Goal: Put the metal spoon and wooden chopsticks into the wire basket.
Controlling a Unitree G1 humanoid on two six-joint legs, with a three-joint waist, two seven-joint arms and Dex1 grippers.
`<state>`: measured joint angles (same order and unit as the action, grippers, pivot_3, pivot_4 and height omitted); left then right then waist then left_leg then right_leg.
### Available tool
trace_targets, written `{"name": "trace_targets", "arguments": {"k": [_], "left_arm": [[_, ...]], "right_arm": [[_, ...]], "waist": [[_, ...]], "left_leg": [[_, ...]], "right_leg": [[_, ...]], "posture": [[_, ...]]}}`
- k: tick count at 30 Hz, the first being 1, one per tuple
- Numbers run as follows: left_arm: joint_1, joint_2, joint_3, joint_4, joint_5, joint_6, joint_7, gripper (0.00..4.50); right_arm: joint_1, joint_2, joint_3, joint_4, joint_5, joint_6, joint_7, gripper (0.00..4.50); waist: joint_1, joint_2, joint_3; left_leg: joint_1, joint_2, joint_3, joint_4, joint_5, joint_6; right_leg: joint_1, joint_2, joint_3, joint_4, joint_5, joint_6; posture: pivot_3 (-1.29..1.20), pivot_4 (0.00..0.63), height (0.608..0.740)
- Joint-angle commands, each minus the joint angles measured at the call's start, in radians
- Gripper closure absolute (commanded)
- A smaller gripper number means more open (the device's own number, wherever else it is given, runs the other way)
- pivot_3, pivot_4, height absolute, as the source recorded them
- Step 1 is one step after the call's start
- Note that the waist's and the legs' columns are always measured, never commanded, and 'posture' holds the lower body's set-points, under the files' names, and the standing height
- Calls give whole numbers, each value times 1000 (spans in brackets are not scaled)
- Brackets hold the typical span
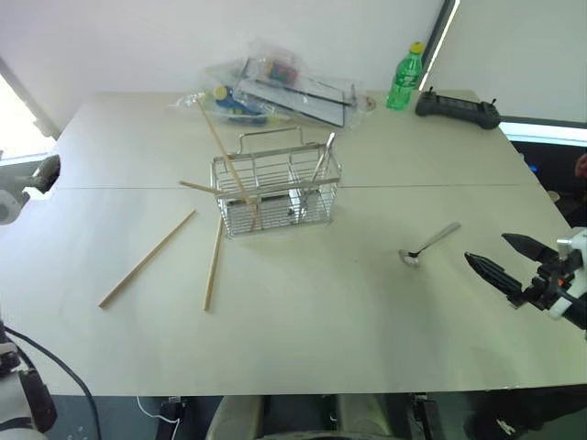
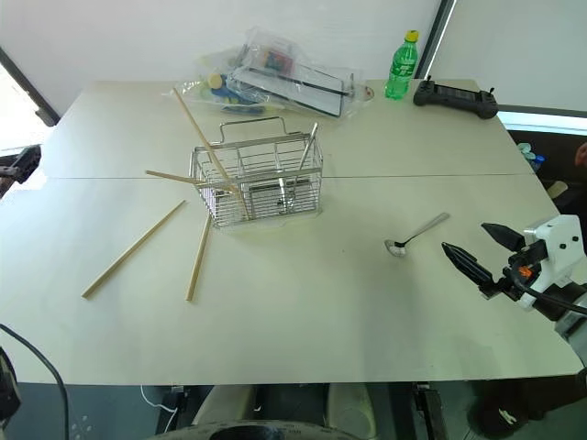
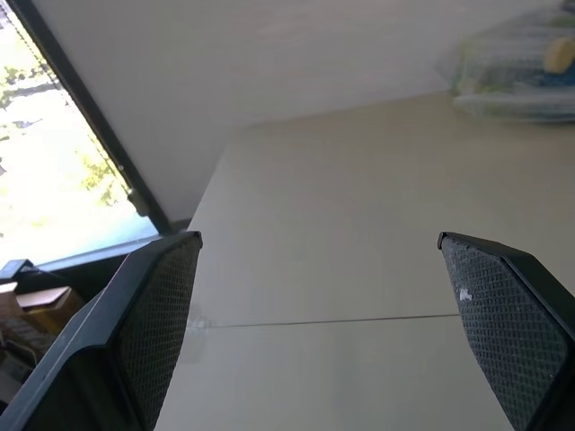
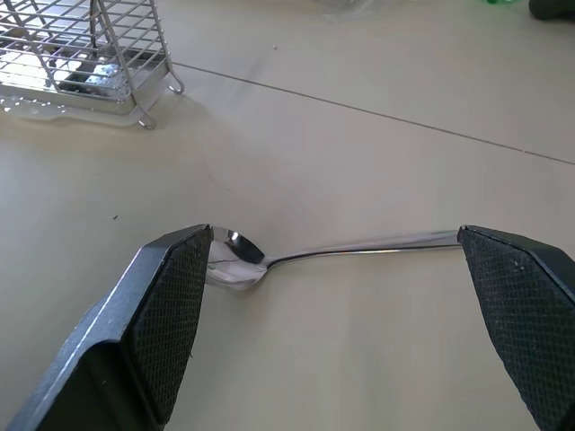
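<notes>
The metal spoon [image 1: 428, 245] is seen lying flat on the table [image 1: 303, 339], well apart from the wire basket [image 1: 275, 188] and at about four o'clock from it, with its bowl turned toward the near edge. The right gripper [image 1: 503, 261] is held near the spoon at roughly three o'clock of it, its two black fingers spread wide and nothing held between them. The left gripper [image 3: 323, 332] is likewise spread wide and empty, aimed over a bare corner of the table. Of the wooden chopsticks [image 1: 147, 258], two are left flat on the table at about eight o'clock from the basket, while others are already leaned in or across it. A slip is judged likely: the spoon is thin and lies flush on a smooth surface, so it could be pushed away or pinched only at an edge and dropped. The basket could also be nudged and its leaning sticks tipped out. In the right wrist view the spoon is shown framed between the fingers, bowl close by one pad [image 4: 171, 310]; the wider layout is given by the head views.
</notes>
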<state>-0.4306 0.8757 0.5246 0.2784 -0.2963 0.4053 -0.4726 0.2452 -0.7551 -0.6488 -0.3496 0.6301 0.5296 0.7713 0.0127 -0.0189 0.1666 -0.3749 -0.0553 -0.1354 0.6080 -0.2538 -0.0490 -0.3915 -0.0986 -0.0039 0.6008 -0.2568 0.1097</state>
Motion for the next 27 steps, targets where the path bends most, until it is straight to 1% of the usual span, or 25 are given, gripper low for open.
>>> {"name": "trace_targets", "arguments": {"k": [1, 17, 20, 23, 27], "left_arm": [[-8, 6, -13, -47, -9, -38, -30, 53], [-34, 2, -33, -90, -51, 38, -64, 53], [-34, 10, -55, -98, -34, 32, -67, 53], [-24, 16, -86, -134, -7, 13, -72, 53], [26, -10, -82, -260, -45, 46, -90, 53]], "right_arm": [[-1, -4, -44, -27, 10, -16, -5, 0], [-8, -4, -38, -28, 12, -17, -23, 0], [-13, -5, -28, -15, 3, -22, -24, 0], [-34, -22, -11, 8, -18, -31, -19, 0], [-89, -56, -22, 37, -10, -7, -18, 0]], "waist": [[0, 0, 0], [0, 0, 0], [0, 0, 0], [0, 0, 0], [-1, 0, 0]], "left_leg": [[0, 0, 0, 0, 0, 0], [0, 0, 2, 2, 0, 0], [0, 0, 2, 2, 0, 0], [0, 0, 2, 3, 0, 0], [0, 0, 2, 4, 0, 0]], "right_leg": [[0, 0, 0, 0, 0, 0], [1, 0, 0, 1, 1, 1], [1, 1, 0, 1, 1, 1], [2, 1, 0, 1, 2, 1], [2, 0, 1, 1, 2, 0]], "posture": [[0, 150, 738], [0, 150, 738], [0, 150, 738], [0, 150, 738], [0, 150, 738]]}}
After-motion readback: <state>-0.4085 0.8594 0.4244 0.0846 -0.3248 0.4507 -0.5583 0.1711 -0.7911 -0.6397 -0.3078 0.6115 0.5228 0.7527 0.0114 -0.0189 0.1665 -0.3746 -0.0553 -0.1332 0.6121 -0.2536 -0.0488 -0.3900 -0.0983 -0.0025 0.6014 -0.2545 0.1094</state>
